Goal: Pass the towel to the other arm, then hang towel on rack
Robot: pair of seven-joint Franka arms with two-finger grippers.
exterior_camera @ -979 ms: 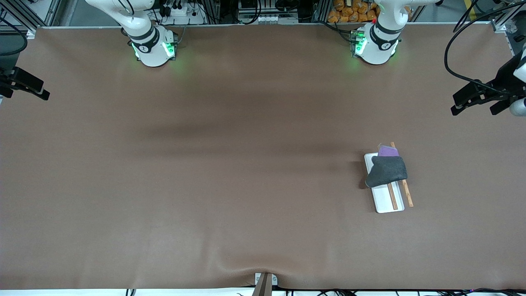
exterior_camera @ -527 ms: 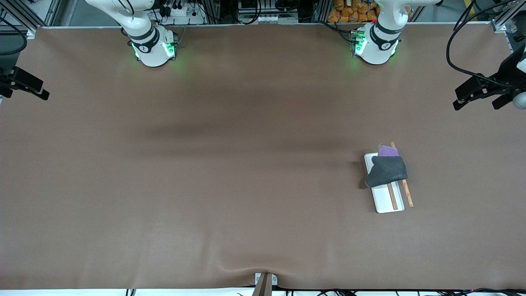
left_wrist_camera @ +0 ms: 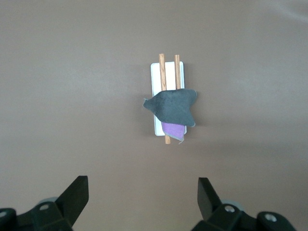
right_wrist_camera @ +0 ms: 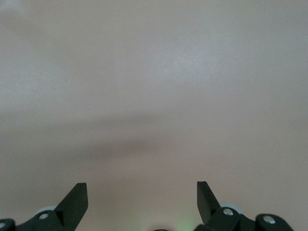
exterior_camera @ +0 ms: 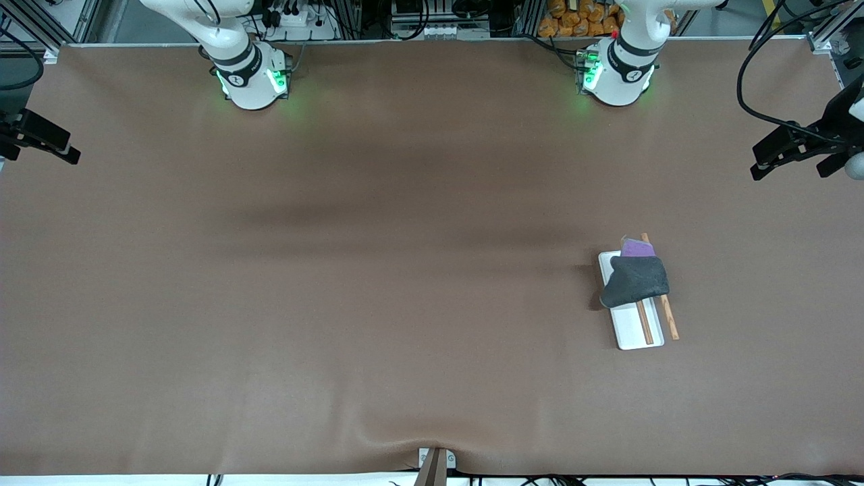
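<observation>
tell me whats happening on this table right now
Nothing is being handled at this moment. The towel is draped over the rods of the rack, dark grey side up with a purple corner showing, toward the left arm's end of the table. The left gripper is open and empty at that end's edge. The right gripper is open and empty over the table's edge at the right arm's end.

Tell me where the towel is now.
The towel is draped over the rack's rods, toward the left arm's end of the table; neither hand touches it.
</observation>
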